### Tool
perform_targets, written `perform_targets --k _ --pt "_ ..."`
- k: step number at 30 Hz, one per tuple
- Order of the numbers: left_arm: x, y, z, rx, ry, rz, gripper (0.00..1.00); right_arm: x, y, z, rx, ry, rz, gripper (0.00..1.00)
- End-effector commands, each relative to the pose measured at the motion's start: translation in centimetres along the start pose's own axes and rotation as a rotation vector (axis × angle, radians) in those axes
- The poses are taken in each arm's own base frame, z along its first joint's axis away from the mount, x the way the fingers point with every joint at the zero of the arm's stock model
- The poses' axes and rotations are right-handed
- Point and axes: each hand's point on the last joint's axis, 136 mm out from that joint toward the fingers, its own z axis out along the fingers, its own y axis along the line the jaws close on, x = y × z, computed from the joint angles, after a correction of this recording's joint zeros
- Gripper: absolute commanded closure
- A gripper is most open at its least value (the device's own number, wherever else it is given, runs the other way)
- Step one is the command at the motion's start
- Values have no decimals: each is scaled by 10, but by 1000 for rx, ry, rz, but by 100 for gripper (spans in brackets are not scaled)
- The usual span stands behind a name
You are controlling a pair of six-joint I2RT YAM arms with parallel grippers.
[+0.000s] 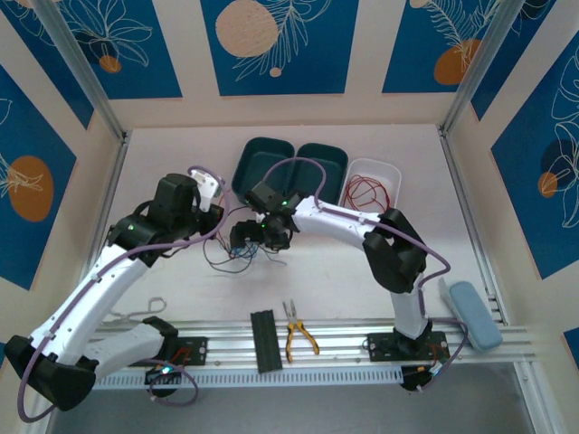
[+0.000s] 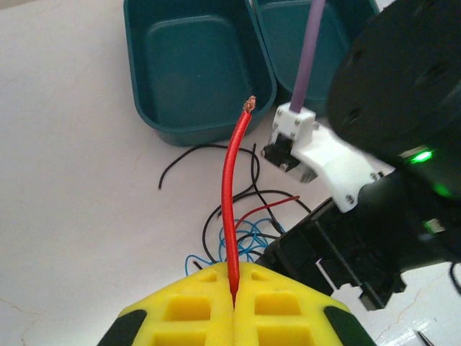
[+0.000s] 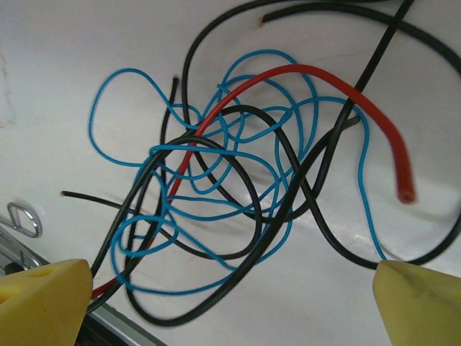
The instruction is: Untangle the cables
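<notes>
left gripper point(image 2: 234, 292) clamped on red cable point(image 2: 229, 180), likely to pull it free | right gripper point(image 3: 230, 292) wide open over tangled cables point(image 3: 212, 169), poised to grab | tangle mid counter point(image 1: 335, 271), just near of bins point(image 1: 262, 167)

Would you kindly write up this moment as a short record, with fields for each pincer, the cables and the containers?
left pincer: shut on a red cable, its bare end pointing toward the teal bins
right pincer: open, over the tangle
tangle: blue, black and red strands interlaced on the table
teal bins: two, side by side, both look empty
white bin: holds a coiled red wire
pliers: lying on the near rail
</notes>
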Motion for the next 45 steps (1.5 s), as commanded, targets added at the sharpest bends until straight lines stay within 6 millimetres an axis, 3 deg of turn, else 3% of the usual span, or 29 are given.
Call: perform_targets --k 1,10,20,26,30,34,45 --pt "-27 3 -19 -25 -94 5 100 9 -2 14 8 71 2 0" --pt "-47 10 -39 -68 -161 26 100 11 -29 39 61 134 66 0" --pt "-85 32 -98 -214 -328 75 100 5 -50 41 87 132 106 2" --pt "-98 38 -135 -253 -438 69 100 2 -53 35 90 117 105 2" --pt "-104 42 -158 -270 -510 56 100 -1 -49 27 79 95 88 3" --pt "-105 42 -166 -269 -546 44 100 -6 -39 16 49 63 56 4" --pt "-99 33 -142 -206 -508 15 100 -18 14 -55 -109 -168 -159 5"
